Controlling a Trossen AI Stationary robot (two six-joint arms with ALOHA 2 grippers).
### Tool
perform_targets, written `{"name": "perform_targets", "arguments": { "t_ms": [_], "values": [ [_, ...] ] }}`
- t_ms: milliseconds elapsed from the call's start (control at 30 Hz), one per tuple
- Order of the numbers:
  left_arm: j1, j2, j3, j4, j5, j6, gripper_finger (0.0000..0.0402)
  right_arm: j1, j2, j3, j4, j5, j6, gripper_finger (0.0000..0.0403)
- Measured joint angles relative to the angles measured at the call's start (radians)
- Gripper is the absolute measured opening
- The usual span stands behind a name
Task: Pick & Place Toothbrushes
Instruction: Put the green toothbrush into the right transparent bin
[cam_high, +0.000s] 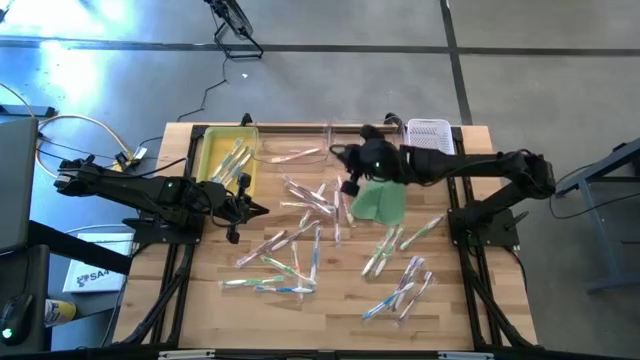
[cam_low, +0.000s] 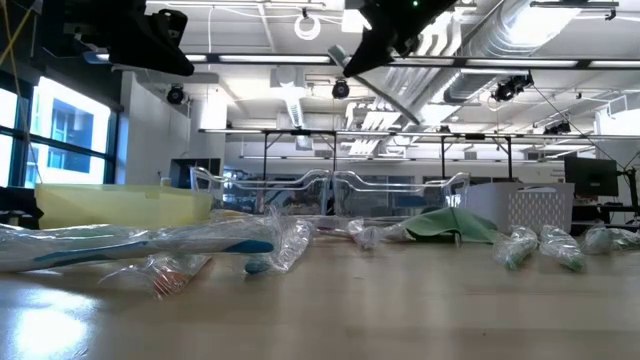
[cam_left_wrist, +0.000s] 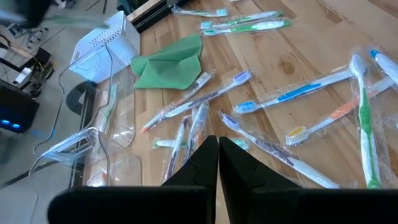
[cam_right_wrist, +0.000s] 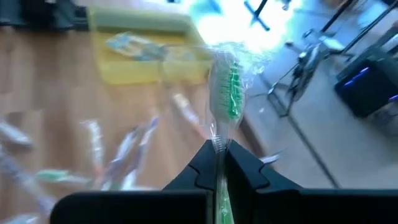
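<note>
Wooden table (cam_high: 200, 310) seen from above, with two dark arms reaching in from its left and right sides; around it a grey floor, and in the level view a large hall with ceiling ducts and glass partitions. Along the far edge stand a yellow tray (cam_high: 212, 160) at left, already holding a few brushes, two clear trays side by side in the middle and a white basket (cam_high: 428, 134) at right. A green cloth (cam_high: 380, 202) lies flat near the centre. Most of the toothbrushes (cam_high: 300, 235), each in a clear wrapper, lie scattered at mixed angles over the middle and near part of the table. The right gripper (cam_right_wrist: 219, 163) hangs raised near the clear trays, its fingers clamped on one green-bristled toothbrush (cam_right_wrist: 229, 93) whose long axis runs straight out from the fingertips. The yellow tray and one clear tray lie to the left of that claw, the other clear one to its right, so the drop likely calls for a rightward carry. The left gripper (cam_left_wrist: 217, 149), fingers together and empty, waits beside the yellow tray with loose brushes just to its right.
</note>
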Motion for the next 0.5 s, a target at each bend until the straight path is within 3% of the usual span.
{"name": "perform_targets", "arguments": {
  "t_ms": [233,367,500],
  "values": [
    [0.000,0.000,0.000,0.000,0.000,0.007,0.0010,-0.132,0.000,0.000,0.019,-0.029,-0.083,0.0007],
    [0.000,0.000,0.000,0.000,-0.001,0.027,0.0010,-0.222,0.015,0.000,0.020,-0.152,-0.098,0.0007],
    [0.000,0.000,0.000,0.000,-0.001,0.028,0.0010,-0.291,0.057,0.000,0.025,-0.199,-0.110,0.0007]
  ]
}}
